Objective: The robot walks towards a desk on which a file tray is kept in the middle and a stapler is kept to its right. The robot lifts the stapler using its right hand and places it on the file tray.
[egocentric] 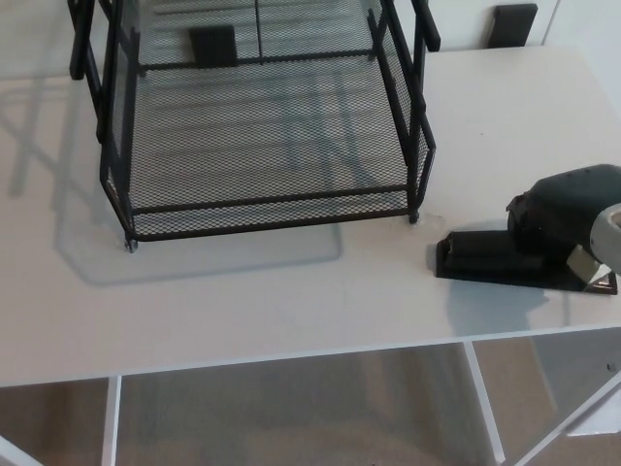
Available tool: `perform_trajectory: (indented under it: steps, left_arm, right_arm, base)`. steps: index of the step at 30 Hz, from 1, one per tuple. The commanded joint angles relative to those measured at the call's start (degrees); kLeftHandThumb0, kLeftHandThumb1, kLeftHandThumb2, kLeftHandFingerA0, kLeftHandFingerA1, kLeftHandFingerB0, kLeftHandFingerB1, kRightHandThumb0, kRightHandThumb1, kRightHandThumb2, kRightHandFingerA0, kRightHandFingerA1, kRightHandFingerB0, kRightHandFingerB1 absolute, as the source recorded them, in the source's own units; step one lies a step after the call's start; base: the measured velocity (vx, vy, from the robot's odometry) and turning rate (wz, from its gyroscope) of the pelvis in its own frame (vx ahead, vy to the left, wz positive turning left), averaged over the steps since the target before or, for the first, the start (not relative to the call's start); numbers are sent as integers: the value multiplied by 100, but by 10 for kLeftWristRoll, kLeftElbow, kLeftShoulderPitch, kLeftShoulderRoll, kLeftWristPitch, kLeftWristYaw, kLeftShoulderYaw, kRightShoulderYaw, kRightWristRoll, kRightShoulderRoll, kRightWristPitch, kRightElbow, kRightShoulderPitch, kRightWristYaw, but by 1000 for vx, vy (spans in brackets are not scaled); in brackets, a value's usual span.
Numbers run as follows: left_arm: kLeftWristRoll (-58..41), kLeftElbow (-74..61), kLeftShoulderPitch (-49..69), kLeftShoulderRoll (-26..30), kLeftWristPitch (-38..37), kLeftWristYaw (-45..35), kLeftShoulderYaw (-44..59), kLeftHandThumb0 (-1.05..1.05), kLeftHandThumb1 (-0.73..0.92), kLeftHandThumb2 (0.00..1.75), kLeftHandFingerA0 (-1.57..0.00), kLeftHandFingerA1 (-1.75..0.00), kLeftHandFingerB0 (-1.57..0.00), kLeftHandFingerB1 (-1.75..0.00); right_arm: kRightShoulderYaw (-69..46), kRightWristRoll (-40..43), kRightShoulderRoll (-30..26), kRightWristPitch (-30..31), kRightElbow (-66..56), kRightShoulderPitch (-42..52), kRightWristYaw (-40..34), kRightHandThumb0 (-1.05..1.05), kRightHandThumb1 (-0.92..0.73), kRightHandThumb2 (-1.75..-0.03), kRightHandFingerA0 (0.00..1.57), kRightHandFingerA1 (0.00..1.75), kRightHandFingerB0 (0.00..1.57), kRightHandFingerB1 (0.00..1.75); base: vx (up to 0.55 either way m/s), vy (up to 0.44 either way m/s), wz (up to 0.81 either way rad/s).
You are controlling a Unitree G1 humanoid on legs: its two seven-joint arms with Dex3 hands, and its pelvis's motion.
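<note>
Right of the file tray [272, 202], just off its front right corner, the stapler [483, 256] lies flat on the white counter [243, 311], its black base fully down on the surface. The right hand [571, 212] sits on top of the stapler's rear half, at the end farther from the file tray, and covers it so that only the front end and the base show. From this angle I cannot tell whether the hand is clenched on the stapler or merely resting over it, as the contact side is hidden. The left hand does not show.

The walk to the counter looks finished, since the file tray sits close in front, near the middle of the view, with the stapler within reach. The reach to the stapler also appears done. What is left, by my judgement, is most of the handling: securing the hold if it is not yet firm, lifting the stapler clear of the counter, carrying it leftward over the file tray's right side wall, and setting it down on the mesh floor, which holds nothing at present. The upper tier above that floor leaves limited headroom, so the carry will likely need a low, level path.
</note>
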Motion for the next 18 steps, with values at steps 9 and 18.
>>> perform_trajectory:
  steps: [9,18]
  left_arm:
    - [39,-5,22,20,-29,-1,-47,-54,69,61,-62,-47,-44,-38]
    - [43,-5,26,26,-30,1,-61,-56,69,63,-64,-47,-42,-38]
  right_arm:
    - [-38,-95,-24,-114,5,96,-360,-14,-58,-68,95,166,82,120]
    - [-223,35,55,-16,-49,152,-314,-17,-70,-75,80,175,57,165]
  base:
    - [0,0,0]
    - [0,0,0]
